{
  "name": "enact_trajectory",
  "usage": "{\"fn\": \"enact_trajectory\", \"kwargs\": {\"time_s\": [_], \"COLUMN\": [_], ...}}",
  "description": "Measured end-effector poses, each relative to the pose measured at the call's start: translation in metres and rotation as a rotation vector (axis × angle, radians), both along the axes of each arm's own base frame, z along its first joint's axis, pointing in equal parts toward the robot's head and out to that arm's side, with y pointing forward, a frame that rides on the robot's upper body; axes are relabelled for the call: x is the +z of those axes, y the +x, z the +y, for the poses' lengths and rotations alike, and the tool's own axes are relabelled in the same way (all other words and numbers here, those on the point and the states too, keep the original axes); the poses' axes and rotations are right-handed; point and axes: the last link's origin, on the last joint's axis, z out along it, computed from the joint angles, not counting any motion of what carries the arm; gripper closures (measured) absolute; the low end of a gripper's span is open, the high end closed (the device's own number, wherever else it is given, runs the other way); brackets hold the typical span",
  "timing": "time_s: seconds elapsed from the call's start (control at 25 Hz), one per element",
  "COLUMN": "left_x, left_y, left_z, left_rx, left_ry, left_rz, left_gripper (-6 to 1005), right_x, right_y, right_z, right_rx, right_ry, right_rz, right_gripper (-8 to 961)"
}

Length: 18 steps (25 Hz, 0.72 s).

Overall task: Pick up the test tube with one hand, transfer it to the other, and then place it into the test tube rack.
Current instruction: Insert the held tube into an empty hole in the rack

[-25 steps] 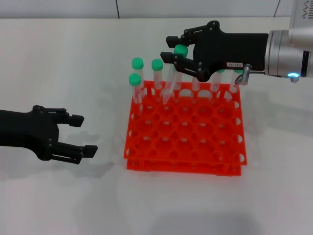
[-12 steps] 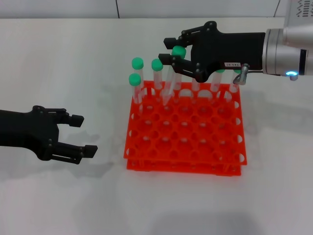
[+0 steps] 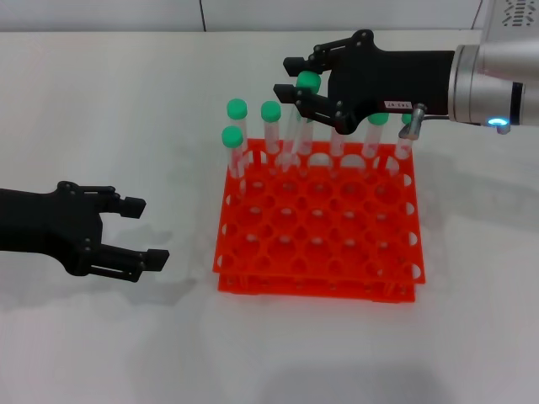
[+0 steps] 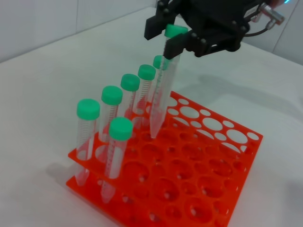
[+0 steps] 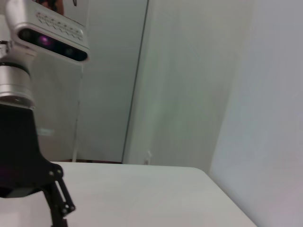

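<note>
Moving the test tube (image 3: pixel 296 126) clamped in my right gripper (image 3: pixel 296 86) over the test tube rack (image 3: pixel 320 220).
Tube's tilted; tip could miss its hole or bump neighbours. Left gripper (image 3: pixel 139 230) idle, spread.

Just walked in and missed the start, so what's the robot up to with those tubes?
The right gripper holds a green-capped test tube by its top, tilted, with its tip above the orange rack, in front of the back row, not yet seated. Several other tubes already stand along the rack's back and left side. The left gripper hangs open beside the rack, holding nothing.
</note>
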Motion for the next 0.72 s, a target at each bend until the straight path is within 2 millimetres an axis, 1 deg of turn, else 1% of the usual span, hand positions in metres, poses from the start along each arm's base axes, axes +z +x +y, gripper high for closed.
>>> {"fn": "enact_trajectory", "kwargs": {"time_s": [0.36,0.72], "left_x": [-0.001,-0.001], "left_y": [0.001,0.000], "left_z": [0.000,-0.001], "left_rx": [-0.004,-0.004], "left_ry": [0.000,-0.001], "left_rz": [-0.002,-0.002], "left_gripper": [105,105], "right_x": [-0.004,-0.018], "right_y": [-0.002,-0.007], "right_z": [0.003,0.003], "right_rx": [-0.008,-0.008], "right_ry": [0.014,0.004], "right_rz": [-0.006,-0.021], "right_gripper": [671,672]}}
